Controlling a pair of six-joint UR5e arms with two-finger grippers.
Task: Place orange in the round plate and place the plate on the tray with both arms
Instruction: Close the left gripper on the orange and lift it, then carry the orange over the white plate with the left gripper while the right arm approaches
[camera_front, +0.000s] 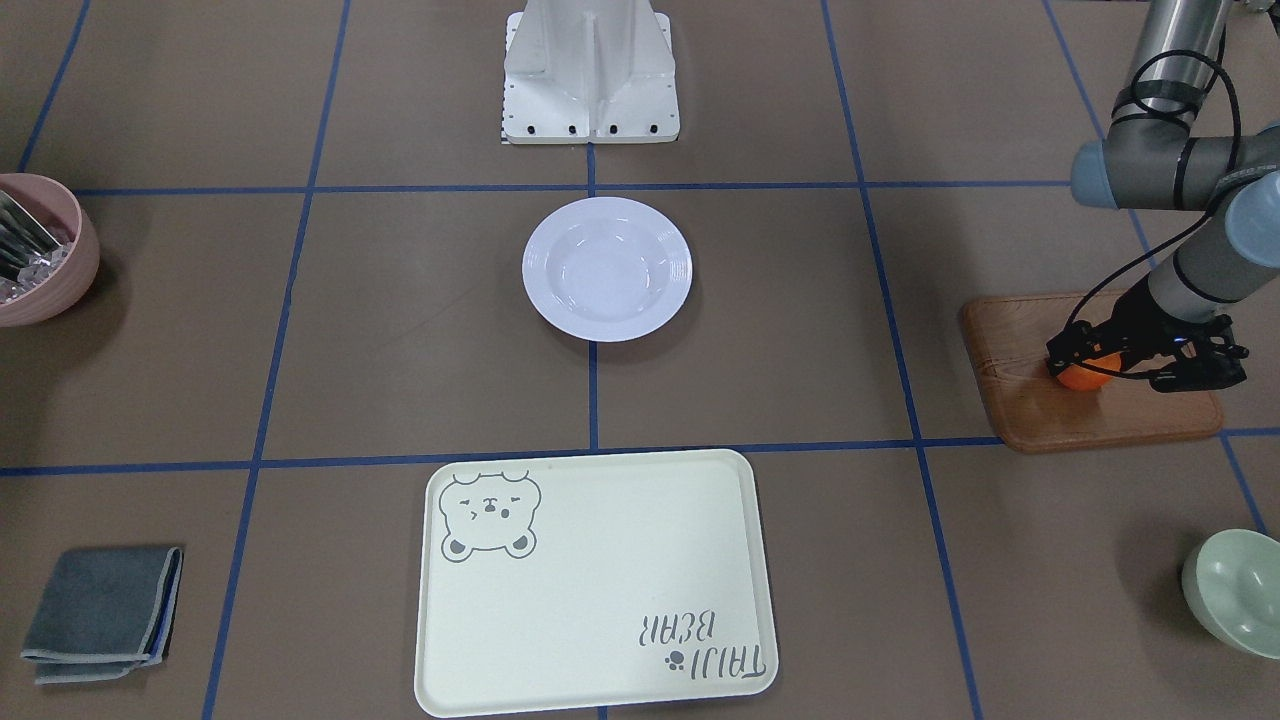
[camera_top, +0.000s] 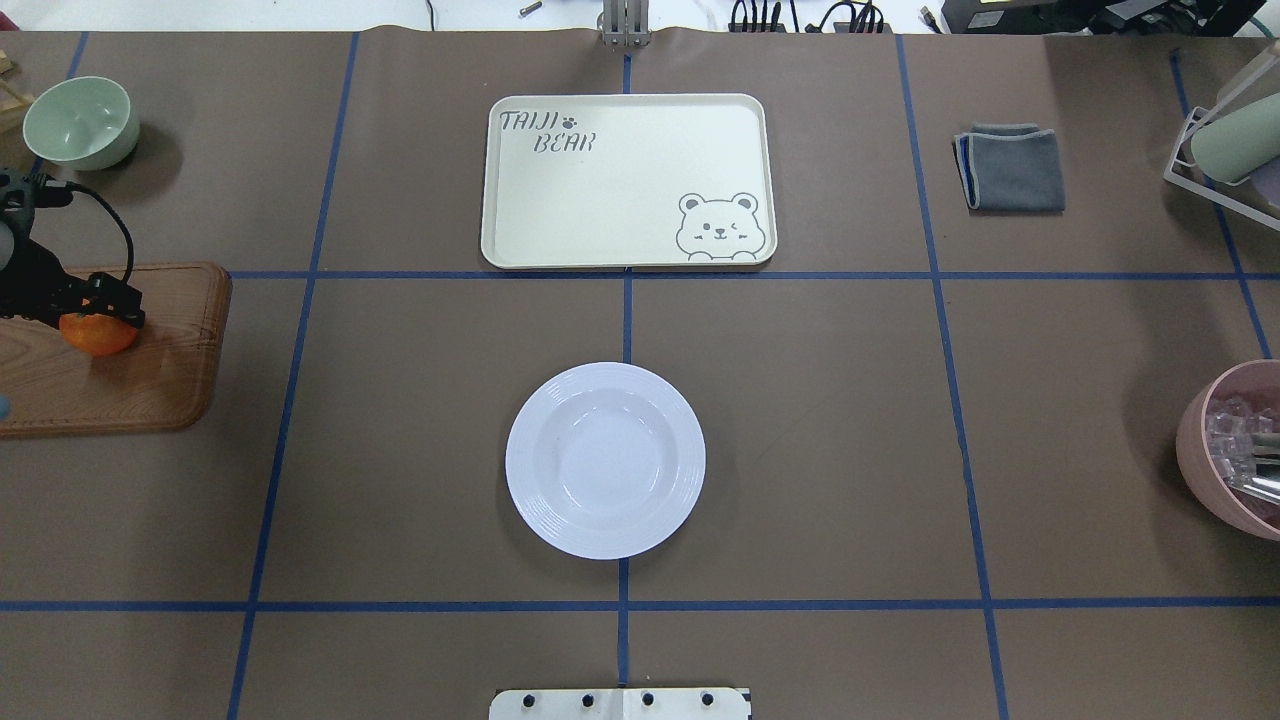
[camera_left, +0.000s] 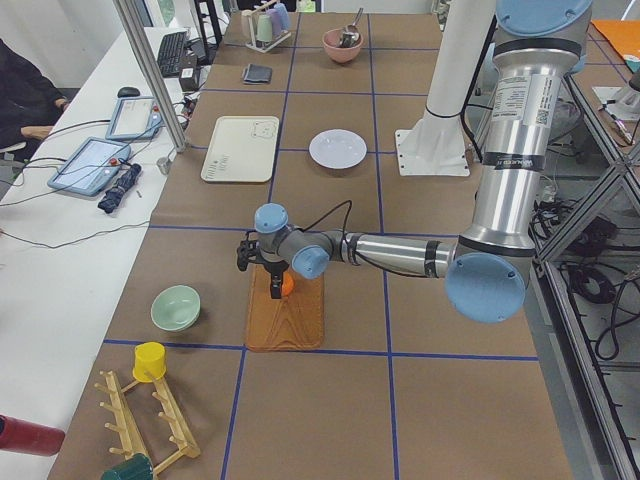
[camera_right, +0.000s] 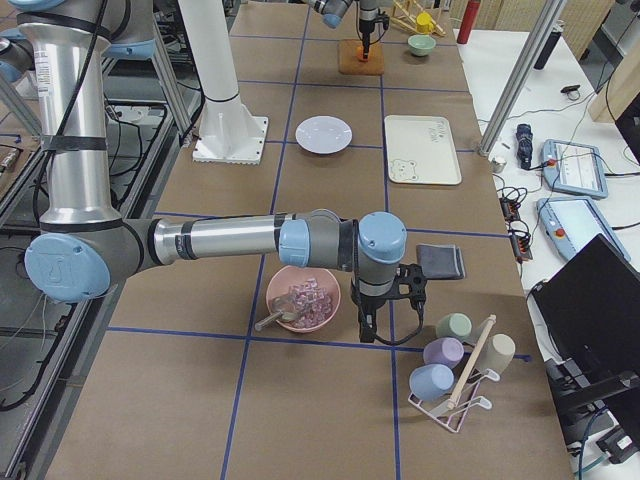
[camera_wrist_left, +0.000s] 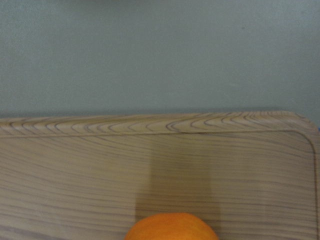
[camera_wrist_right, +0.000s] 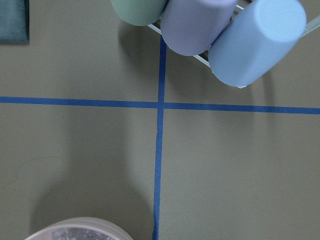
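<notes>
The orange lies on a brown wooden board at the table's left end. My left gripper reaches down over it, still wide open with its fingers astride the fruit; the front view shows the same orange under the black fingers. In the left wrist view only the orange's top shows. The white round plate stands empty at mid-table. The cream bear tray lies empty beyond it. My right gripper hangs beside the pink bowl; I cannot tell whether it is open or closed.
A pale-green bowl stands behind the board. A folded grey cloth lies right of the tray. The pink bowl holds ice-like pieces and a utensil. A rack of cups stands near the right gripper.
</notes>
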